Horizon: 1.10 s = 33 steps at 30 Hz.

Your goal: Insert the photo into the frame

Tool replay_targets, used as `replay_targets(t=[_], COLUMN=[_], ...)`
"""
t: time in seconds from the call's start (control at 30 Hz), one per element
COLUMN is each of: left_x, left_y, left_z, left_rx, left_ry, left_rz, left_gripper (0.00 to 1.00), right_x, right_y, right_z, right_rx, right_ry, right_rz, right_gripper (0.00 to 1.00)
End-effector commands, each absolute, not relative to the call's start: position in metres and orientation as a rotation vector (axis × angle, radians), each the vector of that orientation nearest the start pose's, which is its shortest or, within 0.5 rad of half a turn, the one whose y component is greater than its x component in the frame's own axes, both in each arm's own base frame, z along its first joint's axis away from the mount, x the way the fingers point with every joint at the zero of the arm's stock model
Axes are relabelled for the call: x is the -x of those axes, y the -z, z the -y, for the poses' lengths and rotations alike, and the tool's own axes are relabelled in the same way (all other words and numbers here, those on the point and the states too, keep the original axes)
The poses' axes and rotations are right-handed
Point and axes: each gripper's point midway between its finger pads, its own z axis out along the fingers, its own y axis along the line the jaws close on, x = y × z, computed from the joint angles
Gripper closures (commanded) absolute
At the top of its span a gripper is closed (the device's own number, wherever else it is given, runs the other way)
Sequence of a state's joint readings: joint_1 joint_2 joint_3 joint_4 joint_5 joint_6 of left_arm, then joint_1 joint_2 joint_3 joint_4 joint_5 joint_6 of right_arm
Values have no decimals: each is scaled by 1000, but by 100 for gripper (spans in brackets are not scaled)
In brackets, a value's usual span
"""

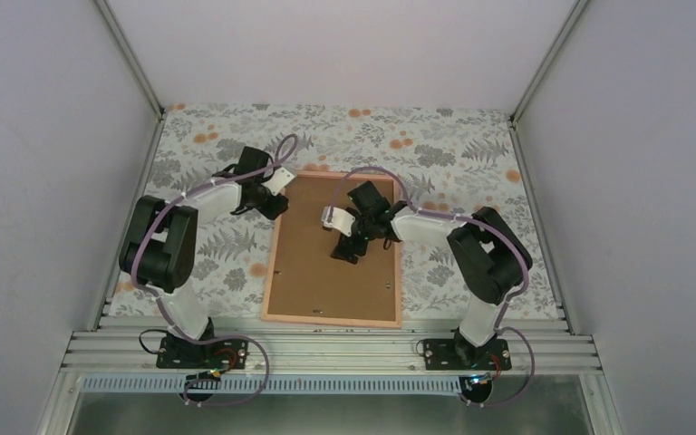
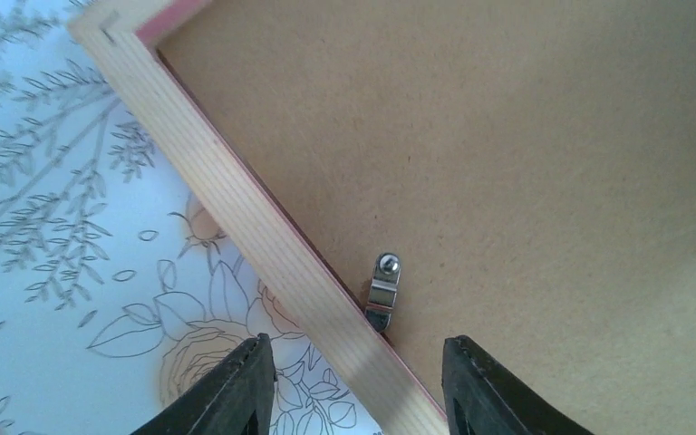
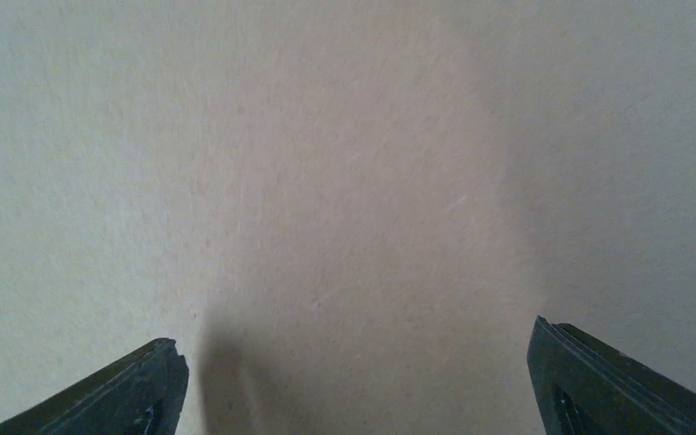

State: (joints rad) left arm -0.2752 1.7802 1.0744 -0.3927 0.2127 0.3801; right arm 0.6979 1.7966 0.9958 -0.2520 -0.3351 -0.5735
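The left tool (image 2: 358, 341) is open over the frame (image 2: 236, 208) edge. The right tool (image 3: 358, 349) is wide open above the brown board (image 3: 344, 163). Both hold nothing.

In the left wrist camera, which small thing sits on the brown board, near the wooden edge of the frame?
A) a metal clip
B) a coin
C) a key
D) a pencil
A: a small silver metal clip is fixed on the brown board, right beside the wooden edge of the frame.
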Motion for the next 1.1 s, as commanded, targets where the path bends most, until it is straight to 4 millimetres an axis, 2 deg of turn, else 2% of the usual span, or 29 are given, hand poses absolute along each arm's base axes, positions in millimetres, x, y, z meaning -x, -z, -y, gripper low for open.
replay_targets(t=[0.0,0.13,0.27,0.37,0.5,0.67,0.87,1.07], left_x=[-390,-379,-380,-383,-385,-391,-407,-407], left_y=[-68,-55,-43,-36,-24,-13,-16,-27], left_z=[145,145,145,144,133,130,125,136], left_rx=[-817,-756,-701,-673,-621,-601,-565,-603], left_ry=[159,148,128,79,-31,-101,-177,-101], left_rz=[-2446,-2494,-2545,-2565,-2585,-2588,-2556,-2527], left_gripper=[51,48,48,47,47,47,49,50], right_x=[-289,-287,-285,-276,-260,-242,-233,-233], right_y=[-84,-94,-86,-72,-50,-27,-17,-17], right_z=[-329,-344,-357,-362,-355,-344,-341,-340], right_rx=[1500,1471,1485,1529,1587,1663,1707,1709], right_ry=[-581,-587,-558,-532,-501,-473,-459,-458], right_rz=[-1953,-1901,-1885,-1882,-1898,-1926,-1929,-1933], right_gripper=[7,8,8,7,7,7,6,6])
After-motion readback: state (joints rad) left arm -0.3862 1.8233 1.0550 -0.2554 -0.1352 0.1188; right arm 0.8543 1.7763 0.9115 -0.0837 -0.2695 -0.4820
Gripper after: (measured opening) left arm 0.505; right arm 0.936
